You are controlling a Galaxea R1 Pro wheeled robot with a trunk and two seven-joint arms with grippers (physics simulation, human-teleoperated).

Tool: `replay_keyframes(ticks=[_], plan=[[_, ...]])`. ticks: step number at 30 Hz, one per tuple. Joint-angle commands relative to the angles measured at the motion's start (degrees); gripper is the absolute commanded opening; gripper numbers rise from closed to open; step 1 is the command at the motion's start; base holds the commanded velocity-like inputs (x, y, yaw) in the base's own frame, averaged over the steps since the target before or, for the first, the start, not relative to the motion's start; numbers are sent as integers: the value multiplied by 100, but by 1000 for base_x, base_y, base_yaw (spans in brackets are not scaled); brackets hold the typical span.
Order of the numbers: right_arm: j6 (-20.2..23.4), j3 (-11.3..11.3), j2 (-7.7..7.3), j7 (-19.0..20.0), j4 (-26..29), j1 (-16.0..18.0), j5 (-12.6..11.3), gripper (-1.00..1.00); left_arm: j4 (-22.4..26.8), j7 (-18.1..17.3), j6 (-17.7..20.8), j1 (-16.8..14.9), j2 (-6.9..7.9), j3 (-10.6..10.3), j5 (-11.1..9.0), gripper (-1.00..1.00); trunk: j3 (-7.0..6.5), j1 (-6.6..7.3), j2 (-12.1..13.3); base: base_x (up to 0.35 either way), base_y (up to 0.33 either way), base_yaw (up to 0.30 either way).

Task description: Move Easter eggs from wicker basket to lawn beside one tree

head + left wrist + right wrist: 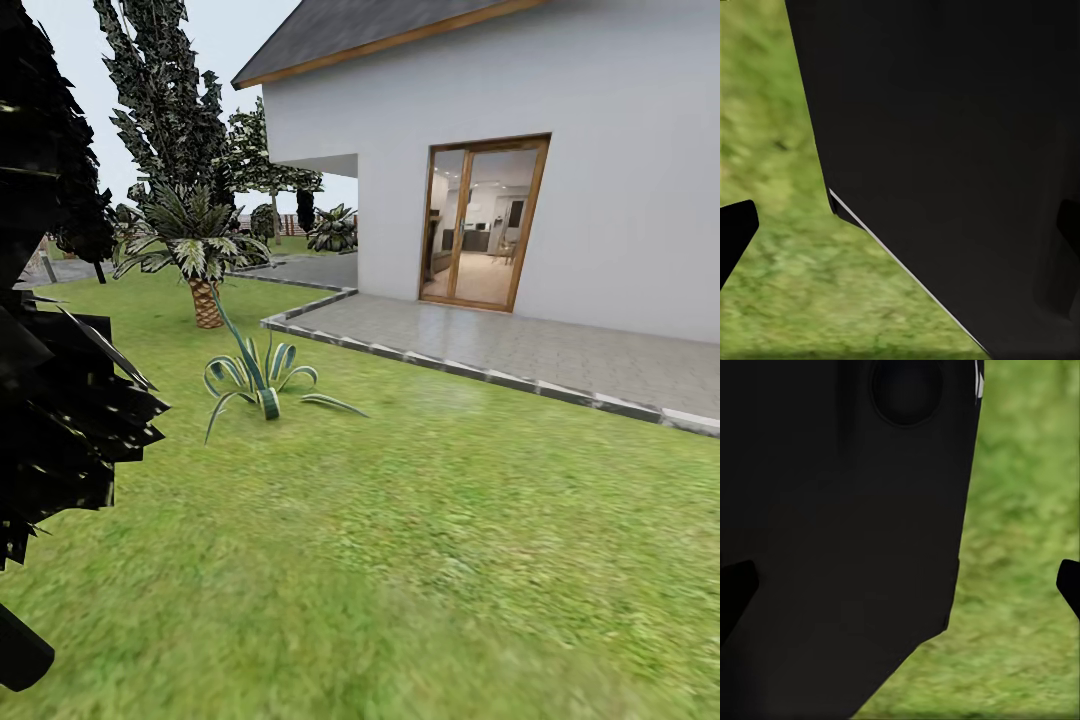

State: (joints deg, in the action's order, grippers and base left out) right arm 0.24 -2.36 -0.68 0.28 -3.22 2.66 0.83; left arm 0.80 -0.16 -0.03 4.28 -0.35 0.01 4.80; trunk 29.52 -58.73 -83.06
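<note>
Left gripper (900, 225) first: one dark fingertip pokes in at each edge of its wrist view, set wide apart, nothing between them. Behind them sits a big black body panel (945, 150), and beside that, blurred green lawn (780, 247). Over to the right gripper (900, 585), same story: fingertips spread to either edge, holding nothing, another black body panel (832, 525) behind, grass (1020, 585) off to one side.

Up to the head camera now, and the lawn (420, 560) sweeps across the whole foreground. Dark, jagged foliage (50, 350) crowds the left edge. Out on the grass stands a spiky striped plant (262, 385), and behind it a short palm (200, 255) with a woven-looking trunk. A tall dark tree (165, 100) rises behind the palm. To the right, a grey paved patio (520, 350) with a stone kerb runs along the white house (600, 180), whose wood-framed glass door (485, 222) shows a lit room inside.
</note>
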Motion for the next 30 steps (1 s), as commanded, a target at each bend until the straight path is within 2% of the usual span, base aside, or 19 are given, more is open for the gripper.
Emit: replay_keyframes(ticks=[1,9,14,30], plan=[[2,-22,1,4,-11,7,8,100,8,-2,-3,2,0,3,51,100,4,0,-2,0,0,0],[36,-27,15,16,-45,8,7,100,-11,-26,18,2,20,-7,53,100,4,0,-2,0,0,0],[41,-27,15,13,-47,7,5,100,-223,-31,24,2,10,-8,56,100,4,0,-2,10,0,0],[33,-27,12,16,-42,9,5,100,-300,-34,107,2,20,-19,58,100,4,0,-2,310,0,0]])
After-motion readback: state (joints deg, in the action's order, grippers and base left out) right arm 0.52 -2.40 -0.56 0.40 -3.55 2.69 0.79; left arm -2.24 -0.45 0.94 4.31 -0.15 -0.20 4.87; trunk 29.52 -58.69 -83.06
